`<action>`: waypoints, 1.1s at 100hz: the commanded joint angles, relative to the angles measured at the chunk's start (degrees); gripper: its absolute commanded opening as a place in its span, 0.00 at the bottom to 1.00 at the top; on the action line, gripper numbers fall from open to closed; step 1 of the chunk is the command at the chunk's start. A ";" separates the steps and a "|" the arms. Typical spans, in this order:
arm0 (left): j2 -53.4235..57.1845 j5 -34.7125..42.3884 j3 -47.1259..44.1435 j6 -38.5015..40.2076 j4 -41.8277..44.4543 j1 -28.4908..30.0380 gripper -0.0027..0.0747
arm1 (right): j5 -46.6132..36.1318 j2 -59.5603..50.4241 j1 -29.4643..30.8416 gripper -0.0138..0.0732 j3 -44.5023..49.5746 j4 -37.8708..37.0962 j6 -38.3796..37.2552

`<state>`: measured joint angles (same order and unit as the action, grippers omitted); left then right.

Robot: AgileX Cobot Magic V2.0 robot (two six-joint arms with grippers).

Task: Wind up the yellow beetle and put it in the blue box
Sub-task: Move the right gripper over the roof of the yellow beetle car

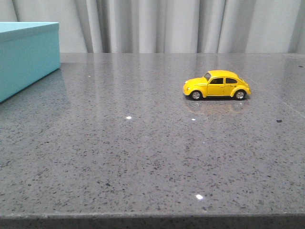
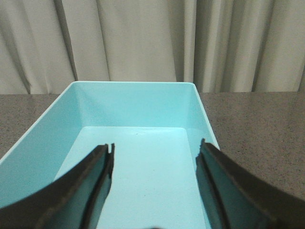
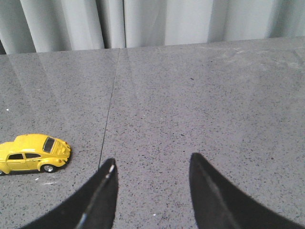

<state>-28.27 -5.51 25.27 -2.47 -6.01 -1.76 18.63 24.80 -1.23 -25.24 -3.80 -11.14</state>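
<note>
You are at the very beginning: the yellow beetle stands untouched on the tabletop, at about 2 o'clock in the front view, well apart from the blue box at 10 o'clock. Next, I think, you must bring the right gripper over the car. Its fingers are apart and hold nothing. The left gripper fingers, also apart and holding nothing, hang above the open box.

Your right gripper hangs over grey table, jaws spread, empty; yellow beetle sits apart, on wheels.
</note>
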 commanded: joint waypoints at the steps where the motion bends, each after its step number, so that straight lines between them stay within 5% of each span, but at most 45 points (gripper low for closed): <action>1: -0.67 5.12 2.11 0.62 -0.58 -0.32 0.54 | -4.32 0.65 -0.03 0.59 -2.18 -0.12 0.68; 22: -0.76 5.51 2.11 0.62 -1.13 -0.32 0.54 | -3.88 2.40 -0.03 0.59 -4.04 0.15 0.68; 91: -0.76 5.02 2.46 0.62 -1.13 -0.32 0.54 | 24.96 40.17 -12.38 0.59 -37.85 4.36 0.57; 110: -0.76 5.13 3.56 0.62 -1.13 -0.32 0.54 | 29.17 49.20 -14.64 0.72 -46.45 7.56 -0.11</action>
<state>-28.27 -4.78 26.30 -2.47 -6.56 -1.76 48.46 72.14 -15.12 -67.02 2.50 -11.14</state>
